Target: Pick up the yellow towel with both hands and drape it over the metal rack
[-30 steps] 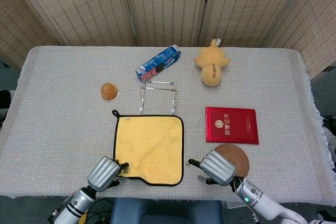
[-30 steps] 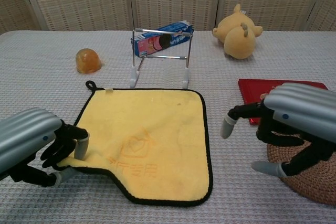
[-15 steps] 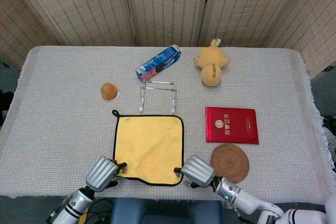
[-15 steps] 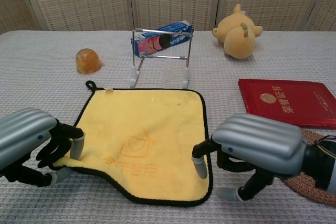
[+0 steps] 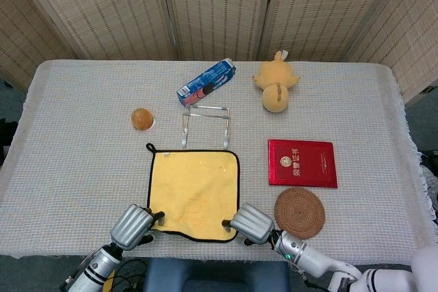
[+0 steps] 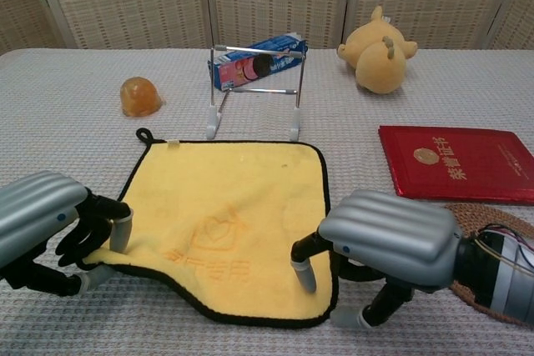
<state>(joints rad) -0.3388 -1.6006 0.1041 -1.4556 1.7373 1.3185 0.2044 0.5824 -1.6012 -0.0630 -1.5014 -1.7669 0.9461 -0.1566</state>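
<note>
The yellow towel (image 5: 194,193) (image 6: 234,223) with black edging lies flat on the table in front of the metal rack (image 5: 205,122) (image 6: 254,89), which stands upright and bare. My left hand (image 5: 135,226) (image 6: 50,223) pinches the towel's near left corner, which is slightly raised and bunched between its fingers. My right hand (image 5: 252,223) (image 6: 388,239) sits at the towel's near right corner. One fingertip rests on the cloth and the thumb lies on the table just outside the black edge, the fingers still apart.
An orange dome-shaped object (image 5: 141,119) sits left of the rack. A blue carton (image 5: 206,82) lies behind it, with a yellow plush toy (image 5: 276,89) to its right. A red booklet (image 5: 302,163) and a woven coaster (image 5: 300,212) lie right of the towel.
My right hand has moved left off the coaster to the towel's near right corner. The left hand keeps its pinch and has stayed where it was.
</note>
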